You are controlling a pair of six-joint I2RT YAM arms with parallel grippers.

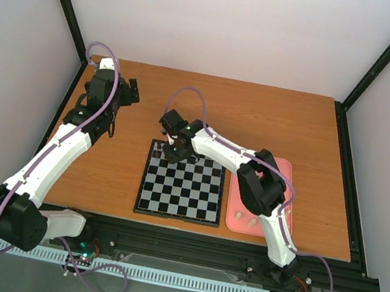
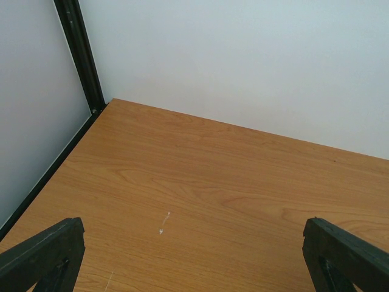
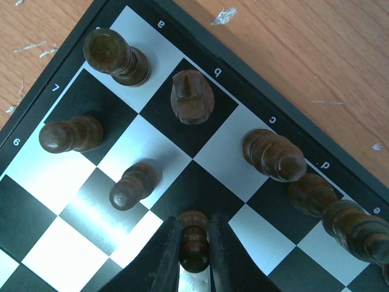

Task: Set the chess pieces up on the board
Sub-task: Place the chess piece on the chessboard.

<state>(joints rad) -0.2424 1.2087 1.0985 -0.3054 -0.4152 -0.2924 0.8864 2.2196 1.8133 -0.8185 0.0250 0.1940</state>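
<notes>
A dark pawn (image 3: pixel 194 236) is pinched between the narrow jaws of the right gripper (image 3: pixel 195 258) at the bottom centre of the right wrist view, its base showing, over the board (image 3: pixel 164 143). Other dark chess pieces (image 3: pixel 191 97) occupy the squares above it, and those at the right edge are cut off. In the top view the arm (image 1: pixel 217 148) hides squares just right of the upper-left board corner and part of the pink tray (image 1: pixel 230 207) to the right. The left gripper (image 2: pixel 194 249) gapes wide over the table (image 2: pixel 213 182), with only its fingertips showing.

Bright, even light; soft shadows; sheen on board (image 3: pixel 36 182).
</notes>
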